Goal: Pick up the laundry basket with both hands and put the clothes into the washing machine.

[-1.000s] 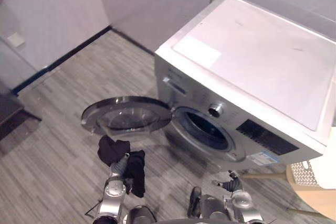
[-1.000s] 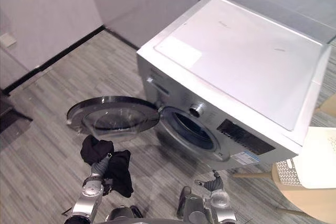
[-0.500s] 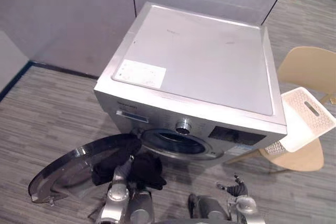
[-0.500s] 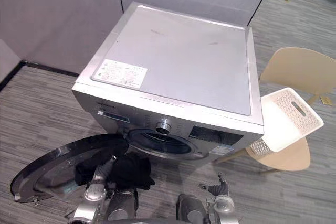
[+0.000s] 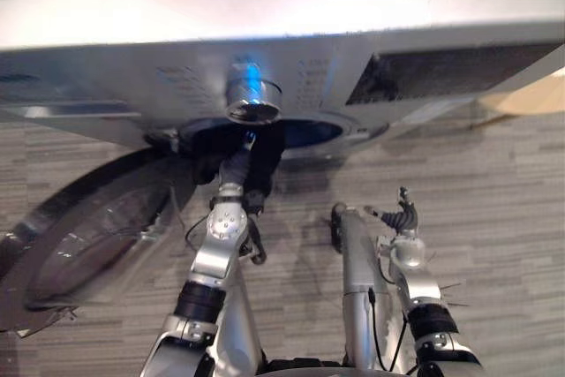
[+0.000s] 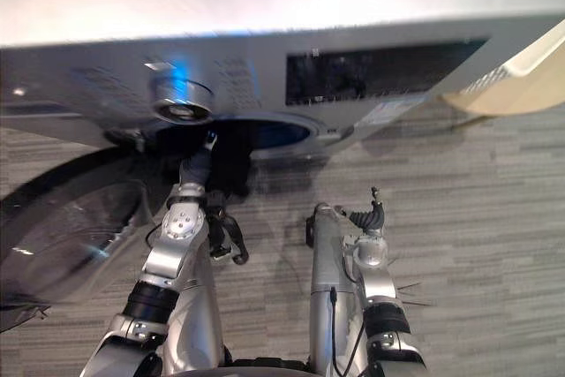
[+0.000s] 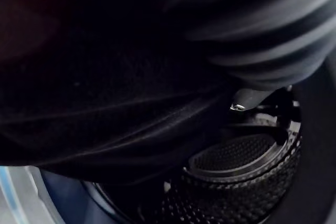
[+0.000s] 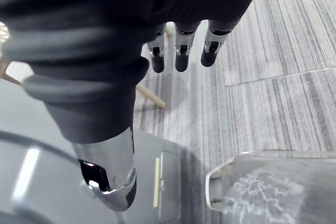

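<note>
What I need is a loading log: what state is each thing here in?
washer door: open, swung to the robot's left.
black garment: at the drum opening, carried on the left hand.
left hand: at the drum opening, grip hidden by the garment.
right hand: open, empty, low above the floor.
display panel: dark.

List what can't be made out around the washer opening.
Left hand: its grasp is buried in the black clothes, eye views and left wrist view.
Drum: mostly covered by that cloth, left wrist view.
Washing machine top: cut off by the eye views' upper edge.
Beige object: cut by the right edge.
</note>
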{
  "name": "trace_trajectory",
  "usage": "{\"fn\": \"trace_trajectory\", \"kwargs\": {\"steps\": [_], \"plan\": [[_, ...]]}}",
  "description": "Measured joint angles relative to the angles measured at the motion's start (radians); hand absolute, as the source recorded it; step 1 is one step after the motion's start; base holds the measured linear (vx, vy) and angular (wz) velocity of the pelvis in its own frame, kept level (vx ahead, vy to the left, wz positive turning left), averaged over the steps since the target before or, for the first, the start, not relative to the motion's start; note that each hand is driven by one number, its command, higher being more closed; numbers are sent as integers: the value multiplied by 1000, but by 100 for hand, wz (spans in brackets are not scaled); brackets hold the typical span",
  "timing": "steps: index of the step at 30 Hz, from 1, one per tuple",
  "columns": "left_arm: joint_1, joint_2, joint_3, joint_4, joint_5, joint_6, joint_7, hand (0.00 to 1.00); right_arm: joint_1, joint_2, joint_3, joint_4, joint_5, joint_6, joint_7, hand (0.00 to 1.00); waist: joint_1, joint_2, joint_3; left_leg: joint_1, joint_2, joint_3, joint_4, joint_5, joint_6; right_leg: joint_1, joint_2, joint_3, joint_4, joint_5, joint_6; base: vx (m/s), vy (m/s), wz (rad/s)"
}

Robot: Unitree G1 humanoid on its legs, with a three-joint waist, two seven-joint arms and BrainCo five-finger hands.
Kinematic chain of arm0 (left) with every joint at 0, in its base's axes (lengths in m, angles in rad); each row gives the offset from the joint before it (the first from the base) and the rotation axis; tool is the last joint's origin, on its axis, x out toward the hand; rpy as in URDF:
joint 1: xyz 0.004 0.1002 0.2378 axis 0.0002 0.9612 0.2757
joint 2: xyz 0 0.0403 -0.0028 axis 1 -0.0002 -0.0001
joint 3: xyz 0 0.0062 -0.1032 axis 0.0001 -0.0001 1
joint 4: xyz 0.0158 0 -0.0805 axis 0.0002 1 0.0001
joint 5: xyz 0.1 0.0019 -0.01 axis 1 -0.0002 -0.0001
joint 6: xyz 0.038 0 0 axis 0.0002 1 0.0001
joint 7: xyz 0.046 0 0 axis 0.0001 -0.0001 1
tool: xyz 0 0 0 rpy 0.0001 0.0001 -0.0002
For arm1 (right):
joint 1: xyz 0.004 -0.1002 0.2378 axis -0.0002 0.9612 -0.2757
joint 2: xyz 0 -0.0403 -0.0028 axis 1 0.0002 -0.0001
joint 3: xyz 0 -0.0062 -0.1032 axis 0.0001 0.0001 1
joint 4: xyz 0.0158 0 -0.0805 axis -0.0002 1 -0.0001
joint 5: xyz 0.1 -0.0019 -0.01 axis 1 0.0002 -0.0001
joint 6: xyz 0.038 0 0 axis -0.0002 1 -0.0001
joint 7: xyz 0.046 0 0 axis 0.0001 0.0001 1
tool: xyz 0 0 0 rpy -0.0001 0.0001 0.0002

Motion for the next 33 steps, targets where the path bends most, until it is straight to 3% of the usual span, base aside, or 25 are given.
{"fn": "trace_trajectory", "kwargs": {"steps": [7,13,16,21,22,27,28,31,33], "plan": [[-211,-8,-57,-26,2,6,87,100,-69,-2,-10,-132,28,-41,-39,0,-22,-9,34,-241,15,-67,216,-31,3,-244,5,-1,248,-61,-2,-60,-84,8],[-458,159,-29,-2,83,31,199,100,-75,-1,-9,-189,33,-82,-60,0,-58,-30,44,-347,16,-104,292,-42,-12,-343,15,-5,328,-77,0,-56,-30,1],[-607,258,-19,79,157,70,259,100,-60,-1,-9,-126,33,-86,-63,0,-74,-46,53,-389,19,-111,309,-41,-12,-385,13,-9,340,-71,-2,-24,5,-7],[-844,373,-103,243,408,176,300,100,-44,-5,-2,-105,33,-110,-64,0,-85,-54,67,-448,23,-138,356,-42,-3,-430,13,-24,376,-65,-1,35,15,-3],[-894,391,-137,278,513,206,299,100,-47,-13,4,-102,33,-131,-59,0,-88,-53,68,-462,23,-152,365,-45,-3,-433,11,-34,381,-68,-1,20,21,5],[-1032,437,-273,361,786,238,295,100,-56,-37,21,-65,43,-192,-55,0,-99,-53,68,-464,14,-150,370,-48,1,-430,-3,-34,384,-73,0,9,15,5],[-1062,449,-293,383,823,239,295,0,-57,-44,31,-55,46,-203,-53,0,-99,-53,68,-464,14,-149,369,-48,1,-430,-3,-34,381,-73,0,18,24,-3],[-1115,465,-304,428,867,250,296,0,-63,-58,48,-28,55,-220,-54,0,-100,-53,68,-464,14,-145,356,-48,1,-431,-3,-35,364,-69,3,21,19,-5],[-1148,473,-303,459,866,281,296,0,-64,-60,52,-1,55,-220,-57,0,-99,-52,67,-464,14,-139,340,-48,2,-432,-3,-36,345,-63,1,43,27,-6]]}}
